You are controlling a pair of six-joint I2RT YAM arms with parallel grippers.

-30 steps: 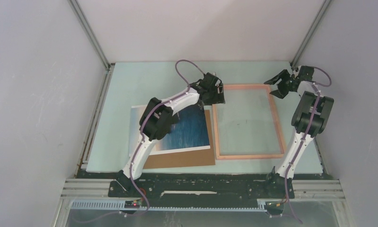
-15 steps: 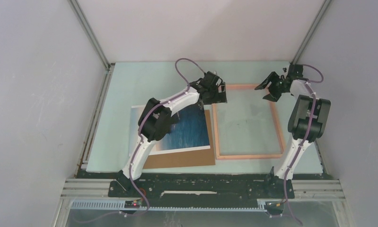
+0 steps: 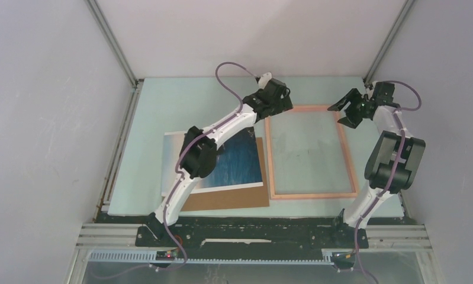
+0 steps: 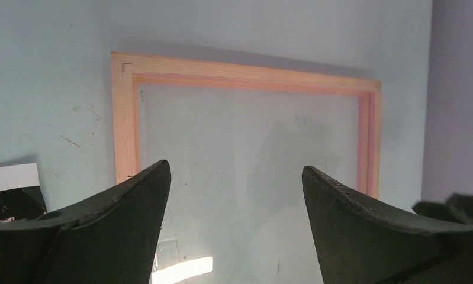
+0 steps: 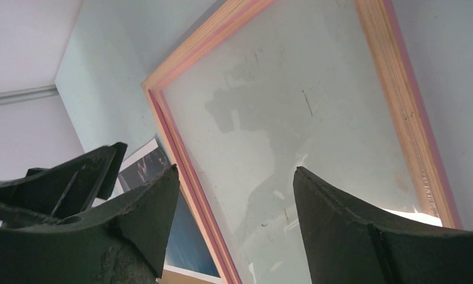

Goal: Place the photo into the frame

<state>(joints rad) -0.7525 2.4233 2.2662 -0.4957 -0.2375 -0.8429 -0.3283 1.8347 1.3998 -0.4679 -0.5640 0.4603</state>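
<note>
I see the photo (image 3: 241, 161) lying flat and face up on the left half of the table (image 3: 163, 103), its blue sea showing. My left arm crosses over its left part and hides some of it. It is not in the frame (image 3: 311, 194). It rests on a brown cardboard sheet (image 3: 231, 200), which sticks out along the photo's near edge and a little past its right edge.

The frame lies flat just to the right. Its left rail runs beside the photo's right edge, so close to the cardboard that I cannot tell whether they touch. Through its see-through middle I see only the pale green tabletop, scuffed in places, and nothing lies inside it.

My left gripper (image 3: 276, 99) hangs over the frame's far left corner. In the left wrist view its two dark fingers (image 4: 133, 201) stand wide apart with nothing between them, and the frame spreads out beneath. A white corner of the photo shows at that view's left edge.

My right gripper (image 3: 347, 110) hangs at the frame's far right corner, raised off the table. Its jaws are also spread and empty, and the right wrist view looks down through the gap onto the frame's clear middle.
</note>
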